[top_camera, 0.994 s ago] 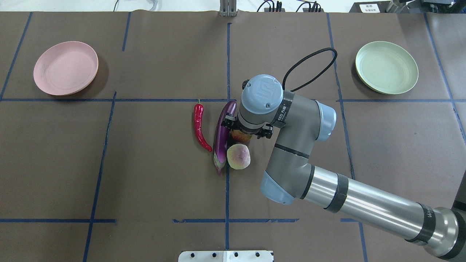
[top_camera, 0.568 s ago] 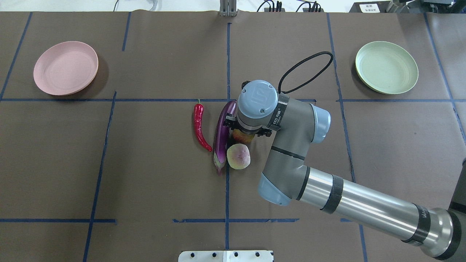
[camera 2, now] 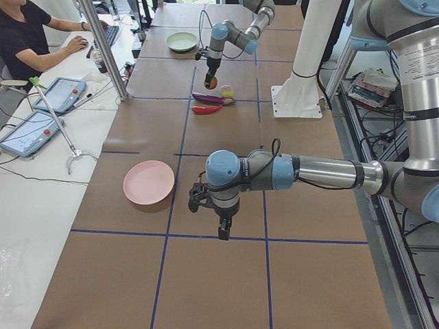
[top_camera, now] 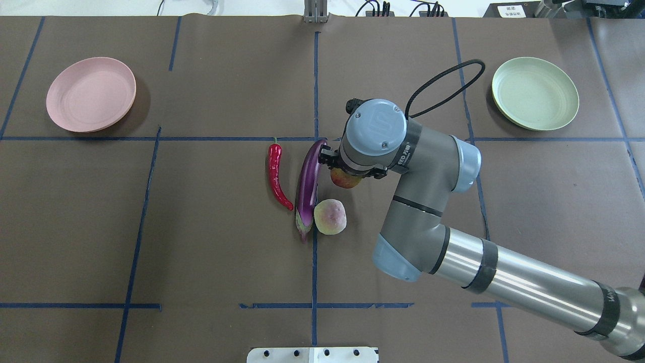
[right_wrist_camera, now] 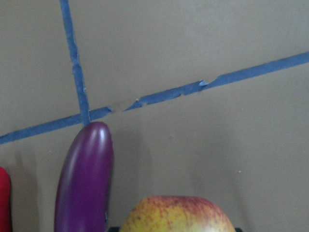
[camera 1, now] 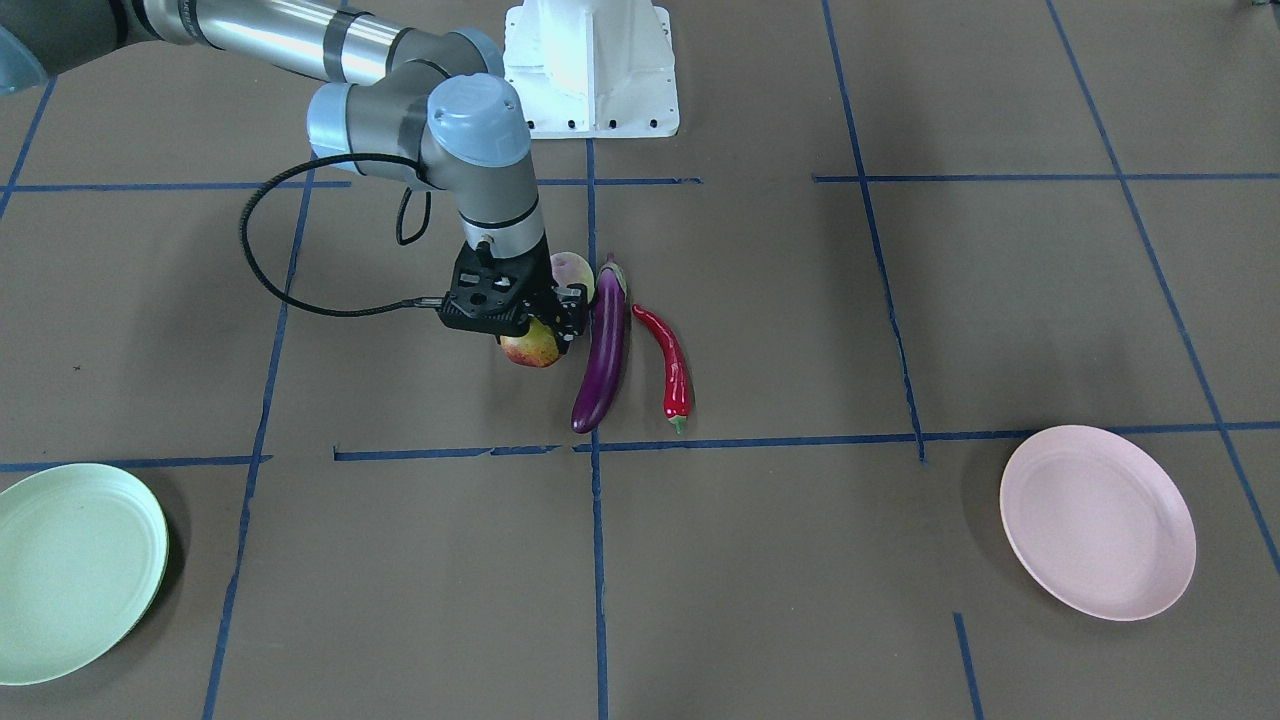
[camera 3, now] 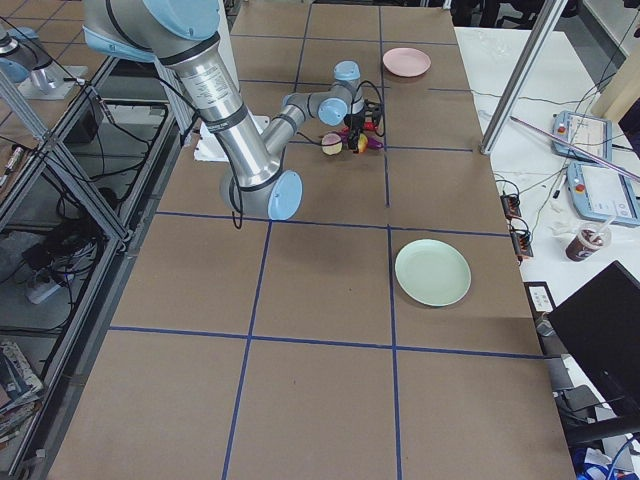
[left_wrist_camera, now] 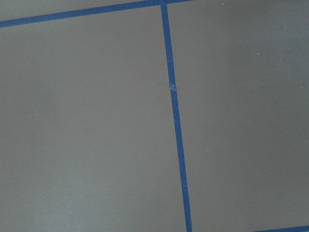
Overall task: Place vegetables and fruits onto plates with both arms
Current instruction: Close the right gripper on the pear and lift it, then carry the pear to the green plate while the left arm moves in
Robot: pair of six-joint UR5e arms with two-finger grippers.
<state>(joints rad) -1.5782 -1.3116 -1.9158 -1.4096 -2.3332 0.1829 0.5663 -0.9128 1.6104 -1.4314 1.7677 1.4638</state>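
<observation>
Pink plate (top_camera: 90, 94), green plate (top_camera: 535, 93), eggplant (top_camera: 307, 189), chili (top_camera: 276, 176), pale fruit (top_camera: 330, 217): one each. Right fingers (camera 1: 568, 325) clamp a second fruit (camera 1: 530, 348); left fingers (camera 2: 224, 230) unclear.

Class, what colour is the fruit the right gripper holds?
The fruit is yellow with red blush; clearest in right wrist view.

table (top_camera: 211, 242) with eggplant (top_camera: 307, 186), chili (top_camera: 274, 174), plates (top_camera: 90, 94)

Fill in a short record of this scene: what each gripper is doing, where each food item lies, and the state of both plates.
Right gripper: shut on the yellow-red fruit
Left gripper: over the table near the pink plate; open or shut unclear
Eggplant: on the table, between the red chili pepper and the pale green fruit
Plates: pink plate and green plate, both empty
</observation>
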